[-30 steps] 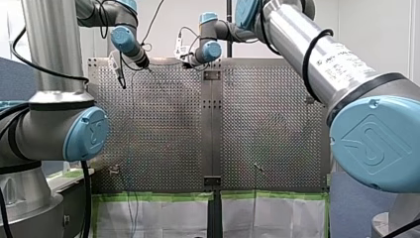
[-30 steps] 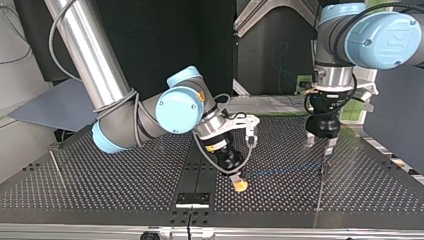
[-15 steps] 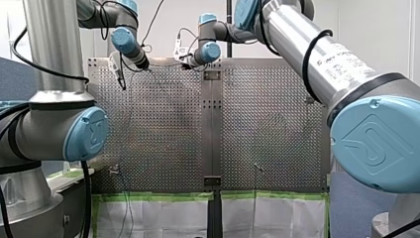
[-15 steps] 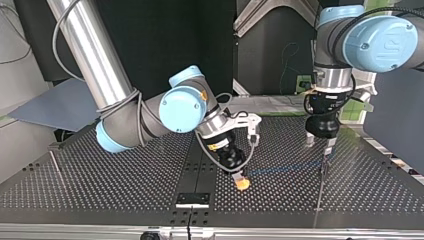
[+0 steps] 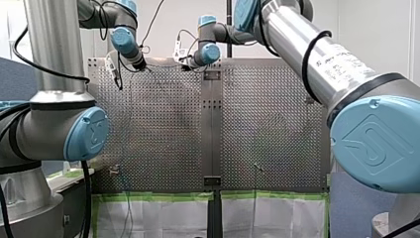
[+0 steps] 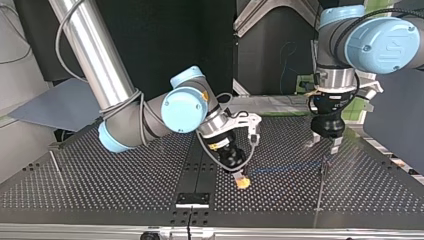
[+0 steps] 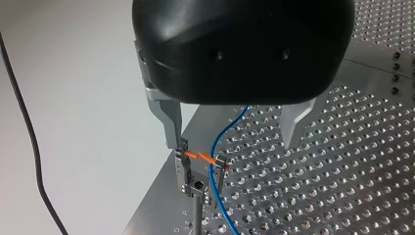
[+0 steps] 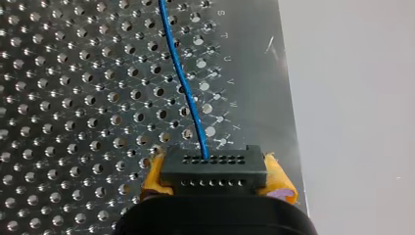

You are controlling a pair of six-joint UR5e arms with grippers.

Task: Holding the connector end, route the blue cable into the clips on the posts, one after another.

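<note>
Right gripper (image 6: 242, 181): clamped on the black connector (image 8: 214, 171), well apart from the clip (image 7: 200, 161).
Left gripper (image 7: 234, 142): spread, straddling the clip, holding nothing.
Blue cable (image 8: 188, 93): one, running from the connector into the clip's mouth.
Progress: we judge the first clip about threaded, with the others left.
Count: one connector and at least two posts, the clip's post (image 6: 323, 175) and a second post (image 6: 54, 161).

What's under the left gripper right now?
A clip on a post, beneath the open left gripper. The blue cable runs down past the clip's orange bar. The gripper body hides where the cable goes above.
</note>
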